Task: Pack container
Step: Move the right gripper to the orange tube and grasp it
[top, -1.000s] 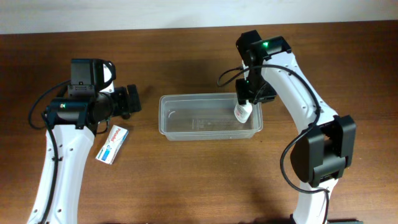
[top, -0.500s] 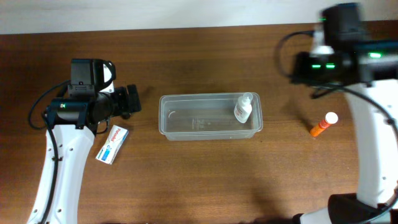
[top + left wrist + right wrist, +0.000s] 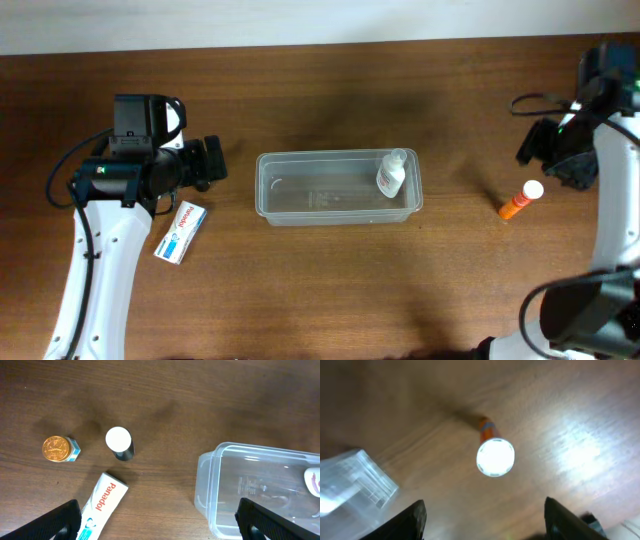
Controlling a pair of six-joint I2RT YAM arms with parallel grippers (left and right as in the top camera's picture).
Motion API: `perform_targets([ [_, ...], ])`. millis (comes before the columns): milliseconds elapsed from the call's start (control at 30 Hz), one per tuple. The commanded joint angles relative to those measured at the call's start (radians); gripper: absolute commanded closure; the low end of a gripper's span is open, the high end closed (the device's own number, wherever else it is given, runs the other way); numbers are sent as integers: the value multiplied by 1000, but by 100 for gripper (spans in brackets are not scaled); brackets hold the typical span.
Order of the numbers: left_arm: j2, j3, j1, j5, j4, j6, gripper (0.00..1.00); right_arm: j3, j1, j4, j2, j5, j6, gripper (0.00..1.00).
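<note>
The clear rectangular container (image 3: 338,186) sits mid-table with a small white bottle (image 3: 391,174) standing in its right end. It also shows in the left wrist view (image 3: 260,485) and the right wrist view (image 3: 350,482). An orange tube with a white cap (image 3: 520,200) stands right of the container, seen from above in the right wrist view (image 3: 495,455). My right gripper (image 3: 565,160) is open and empty above and just right of the tube. My left gripper (image 3: 205,165) is open and empty, left of the container, above a white Panadol box (image 3: 181,232).
In the left wrist view a white-capped dark bottle (image 3: 119,442) stands near a small gold-lidded jar (image 3: 59,449), with the Panadol box (image 3: 102,505) below them. The table's far edge (image 3: 300,45) runs along the top.
My right arm let go of the white bottle in the container, swung right, and now hovers over the orange tube. The left arm has not moved.
</note>
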Motion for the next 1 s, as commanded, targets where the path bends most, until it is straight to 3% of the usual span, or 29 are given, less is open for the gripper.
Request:
perform_targets([
  [0, 0, 25, 7, -4, 3, 13, 1, -118, -27, 59, 13, -2, -22, 32],
  [267, 0, 25, 7, -4, 3, 13, 1, -307, -34, 246, 25, -2, -87, 32],
  [467, 0, 25, 7, -4, 6, 13, 1, -329, -35, 298, 25, 2, -101, 33],
  [700, 0, 25, 7, -4, 6, 13, 1, -329, -35, 305, 25, 2, -101, 63],
  [967, 0, 25, 7, -4, 6, 13, 1, -329, -35, 305, 25, 2, -101, 75],
])
